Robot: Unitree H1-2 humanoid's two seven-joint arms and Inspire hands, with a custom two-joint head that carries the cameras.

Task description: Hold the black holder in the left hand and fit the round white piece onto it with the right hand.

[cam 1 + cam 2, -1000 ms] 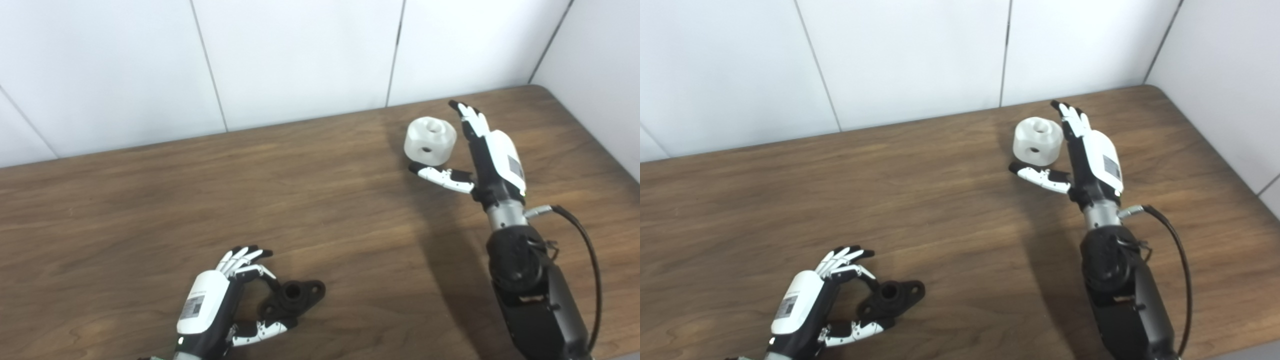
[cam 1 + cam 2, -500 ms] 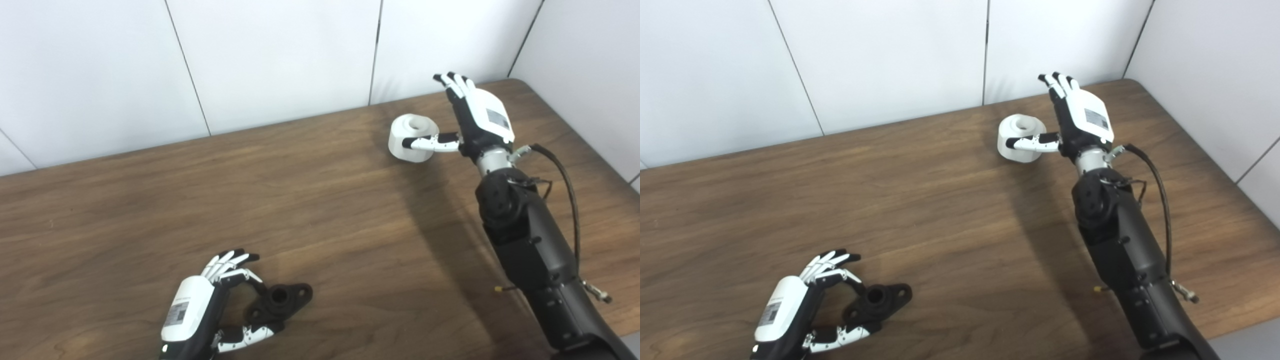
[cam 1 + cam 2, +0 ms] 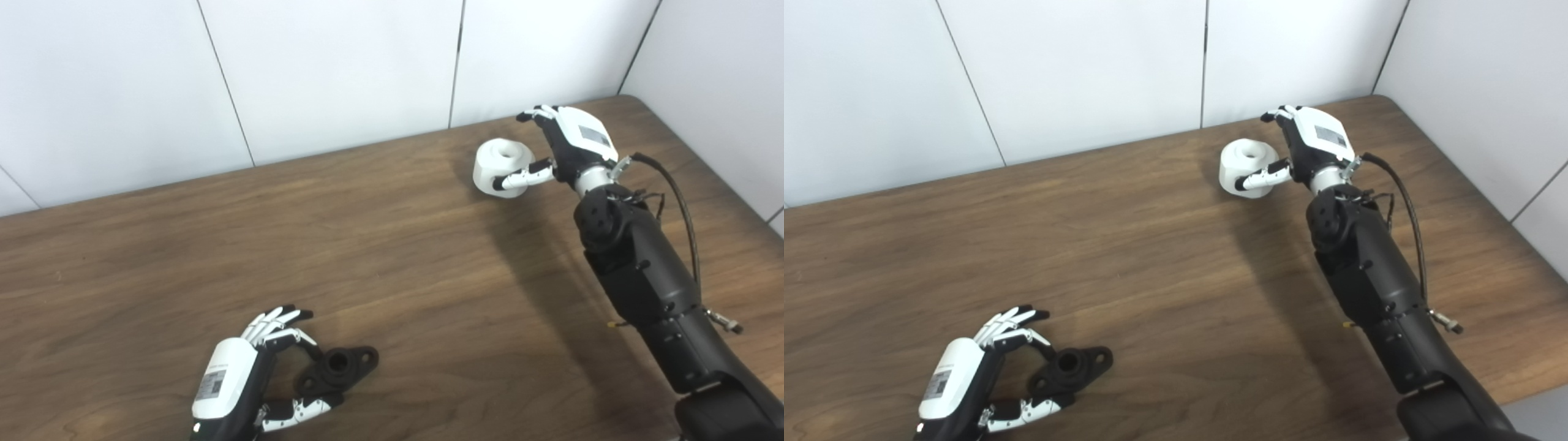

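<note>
Upper right of frame: the robot's right hand (image 3: 1304, 147) cups a round white plastic piece (image 3: 1244, 167) on the dark wooden table (image 3: 1151, 245). Lower left, the left hand (image 3: 974, 380) curls open-fingered around a black flanged holder (image 3: 1070, 367).

The table (image 3: 380, 245) is dark brown wood, or a wood-look laminate, with long streaky grain and a dull sheen. The round white piece (image 3: 502, 166) looks like smooth matt plastic, faintly milky. The black holder (image 3: 337, 369) is matt black, slightly rough-looking. Both hands, left hand (image 3: 245, 380) and right hand (image 3: 566, 144), wear glossy white plastic shells over black parts. The wall panels (image 3: 337, 67) are smooth, plain white.
</note>
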